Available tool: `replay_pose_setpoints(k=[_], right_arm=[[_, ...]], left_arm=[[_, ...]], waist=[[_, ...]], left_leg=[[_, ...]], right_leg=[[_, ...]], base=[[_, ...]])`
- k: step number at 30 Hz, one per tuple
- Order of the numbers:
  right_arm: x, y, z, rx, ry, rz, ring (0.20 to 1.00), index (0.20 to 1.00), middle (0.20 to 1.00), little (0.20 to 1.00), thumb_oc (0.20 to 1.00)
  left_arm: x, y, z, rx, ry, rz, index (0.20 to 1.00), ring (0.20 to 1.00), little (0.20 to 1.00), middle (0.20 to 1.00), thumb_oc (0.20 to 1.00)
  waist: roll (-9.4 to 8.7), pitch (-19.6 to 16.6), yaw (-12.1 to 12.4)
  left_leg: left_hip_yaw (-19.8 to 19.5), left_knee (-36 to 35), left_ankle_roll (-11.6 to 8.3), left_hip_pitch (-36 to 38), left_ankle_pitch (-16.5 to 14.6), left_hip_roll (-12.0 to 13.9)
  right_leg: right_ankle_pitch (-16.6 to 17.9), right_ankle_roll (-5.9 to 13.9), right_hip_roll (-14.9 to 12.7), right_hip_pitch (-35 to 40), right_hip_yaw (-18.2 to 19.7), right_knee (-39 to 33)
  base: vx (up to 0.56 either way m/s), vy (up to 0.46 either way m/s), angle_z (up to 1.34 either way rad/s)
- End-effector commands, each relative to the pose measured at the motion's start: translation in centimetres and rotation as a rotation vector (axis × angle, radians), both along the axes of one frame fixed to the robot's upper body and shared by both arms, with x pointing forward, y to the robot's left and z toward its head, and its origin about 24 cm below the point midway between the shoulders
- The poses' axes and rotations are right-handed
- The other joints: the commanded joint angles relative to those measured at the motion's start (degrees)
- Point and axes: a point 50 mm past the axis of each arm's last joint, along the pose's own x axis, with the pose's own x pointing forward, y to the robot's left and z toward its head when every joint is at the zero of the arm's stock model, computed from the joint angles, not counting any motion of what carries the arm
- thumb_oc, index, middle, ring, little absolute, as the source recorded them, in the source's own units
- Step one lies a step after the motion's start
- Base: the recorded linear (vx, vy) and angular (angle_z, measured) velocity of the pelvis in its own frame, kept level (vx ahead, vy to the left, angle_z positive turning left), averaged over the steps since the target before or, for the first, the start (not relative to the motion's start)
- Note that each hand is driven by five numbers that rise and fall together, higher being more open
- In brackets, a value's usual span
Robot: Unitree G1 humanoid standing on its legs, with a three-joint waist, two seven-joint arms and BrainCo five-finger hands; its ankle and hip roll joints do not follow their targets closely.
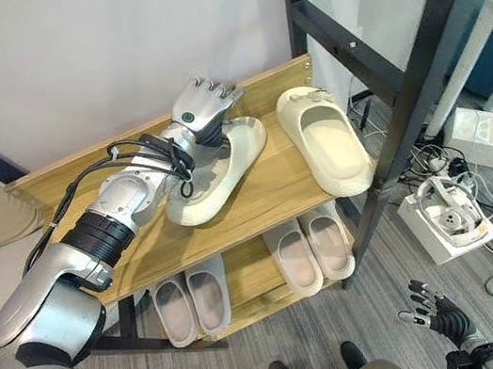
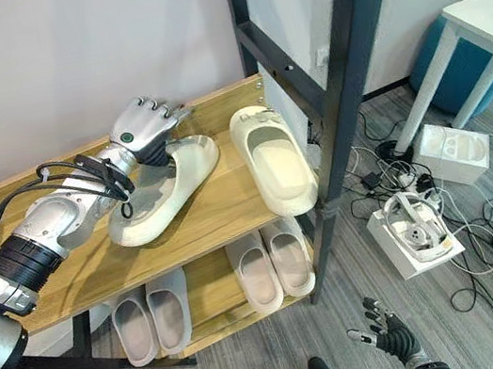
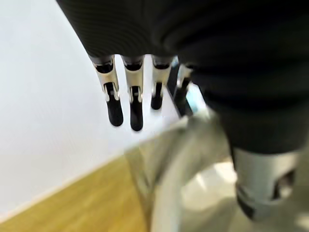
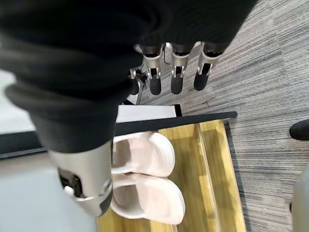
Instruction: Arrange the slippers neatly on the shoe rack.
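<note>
Two cream slippers (image 1: pixel 324 137) on wooden shoe rack (image 1: pixel 268 195), grey floor (image 1: pixel 365 316).

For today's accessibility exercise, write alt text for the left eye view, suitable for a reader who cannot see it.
The robot's left hand moves above a cream slipper lying askew on the top shelf of a wooden shoe rack, beside a second cream slipper set straighter. Two pairs of pale slippers sit on the lower shelf, and the right hand hangs low over the floor.
</note>
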Motion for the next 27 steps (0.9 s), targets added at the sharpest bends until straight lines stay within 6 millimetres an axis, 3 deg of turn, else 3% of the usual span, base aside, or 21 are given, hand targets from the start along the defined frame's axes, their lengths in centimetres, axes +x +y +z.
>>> replay_pose_setpoints(k=[1,11,14,16,18,19,20,21,22,24,27], right_arm=[[0.7,0.2,1.6,0.035,-0.091,-0.008,1.0,1.0,1.0,1.0,1.0],[1.3,0.7,1.3,0.035,-0.074,0.008,1.0,1.0,1.0,1.0,1.0],[1.5,0.9,1.2,0.034,-0.066,0.012,1.0,1.0,1.0,1.0,1.0],[1.9,1.2,1.1,0.042,-0.064,0.012,1.0,1.0,1.0,1.0,1.0],[2.2,1.7,0.8,0.05,-0.052,0.011,1.0,1.0,1.0,1.0,1.0],[2.2,1.7,0.8,0.05,-0.052,0.011,1.0,1.0,1.0,1.0,1.0],[2.4,2.0,0.6,0.053,-0.045,0.019,1.0,1.0,1.0,1.0,1.0],[2.7,2.3,0.6,0.057,-0.048,0.024,1.0,1.0,1.0,1.0,1.0],[3.3,2.2,0.8,0.053,-0.05,0.032,1.0,1.0,1.0,1.0,1.0],[5.4,2.1,1.3,0.043,-0.077,0.034,1.0,1.0,1.0,1.0,1.0],[6.5,2.5,1.6,0.048,-0.094,0.035,1.0,1.0,1.0,1.0,1.0]], left_arm=[[0.6,2.7,4.4,-0.121,-0.089,0.115,1.0,1.0,1.0,1.0,1.0],[-0.5,3.1,4.7,-0.19,-0.072,0.084,1.0,1.0,1.0,1.0,1.0],[-0.7,3.4,4.2,-0.294,-0.01,0.062,1.0,1.0,1.0,1.0,1.0],[-1.2,3.9,3.2,-0.513,0.118,-0.013,1.0,1.0,1.0,1.0,1.0],[-2.4,4.4,0.5,-0.832,0.339,-0.158,1.0,1.0,1.0,1.0,1.0],[-2.4,4.4,0.5,-0.832,0.339,-0.158,1.0,1.0,1.0,1.0,1.0],[-3.3,4.6,-0.9,-0.998,0.459,-0.245,1.0,1.0,1.0,1.0,1.0],[-4.4,4.1,-3.1,-1.133,0.621,-0.329,1.0,1.0,1.0,1.0,1.0],[-5.3,3.6,-6.9,-1.288,0.866,-0.338,1.0,1.0,1.0,1.0,1.0],[-5.5,3.3,-9.2,-1.306,0.953,-0.263,1.0,1.0,1.0,1.0,1.0],[-5.6,2.6,-9.8,-1.324,0.982,-0.262,1.0,1.0,1.0,1.0,1.0]], waist=[[-2.1,-2.0,1.3],[-2.27,-2.3,3.2],[-2.36,-2.3,3.7],[-2.46,-2.5,4.4],[-2.44,-2.6,5.3],[-2.44,-2.6,5.3],[-2.28,-2.7,5.5],[-2.24,-2.8,5.9],[-2.11,-3.1,6.3],[-2.3,-3.4,6.8],[-2.41,-3.6,7.1]], left_leg=[[-2.4,-0.1,-2.28,6.4,-9.1,0.9],[-3.9,-0.1,-2.14,6.3,-8.9,0.4],[-4.2,-0.1,-2.12,6.3,-8.7,0.4],[-4.5,-0.1,-2.05,6.3,-8.5,0.3],[-4.7,-0.1,-2.0,6.2,-8.2,0.2],[-4.7,-0.1,-2.0,6.2,-8.2,0.2],[-4.6,-0.1,-1.95,6.3,-8.1,0.2],[-4.7,-0.1,-1.9,6.2,-8.0,0.2],[-4.7,-0.1,-1.82,6.3,-7.9,0.2],[-5.1,-0.1,-1.76,6.3,-7.8,0.2],[-5.2,-0.1,-1.74,6.2,-7.8,0.3]], right_leg=[[-0.5,5.15,-3.0,-1.9,-3.0,0.0],[-0.8,4.87,-3.0,-0.9,-4.6,-0.1],[-0.9,4.76,-3.1,-0.7,-4.9,-0.1],[-0.8,4.59,-3.1,-0.5,-5.2,-0.1],[-0.6,4.51,-3.2,-0.4,-5.5,-0.2],[-0.6,4.51,-3.2,-0.4,-5.5,-0.2],[-0.5,4.47,-3.2,-0.3,-5.6,-0.3],[-0.3,4.41,-3.3,-0.4,-5.7,-0.3],[-0.2,4.35,-3.4,-0.2,-6.0,-0.3],[-0.1,4.32,-3.5,0.0,-6.3,-0.4],[0.0,4.34,-3.5,-0.1,-6.5,-0.4]], base=[[0.0,-0.007,0.17],[-0.01,-0.002,0.14],[0.0,0.001,0.03],[-0.01,-0.002,0.04],[-0.01,0.001,0.02],[-0.01,0.007,0.05],[-0.01,0.011,0.13],[0.0,0.031,0.13],[0.01,0.035,0.13],[0.02,0.016,0.2],[0.01,-0.001,0.09]])
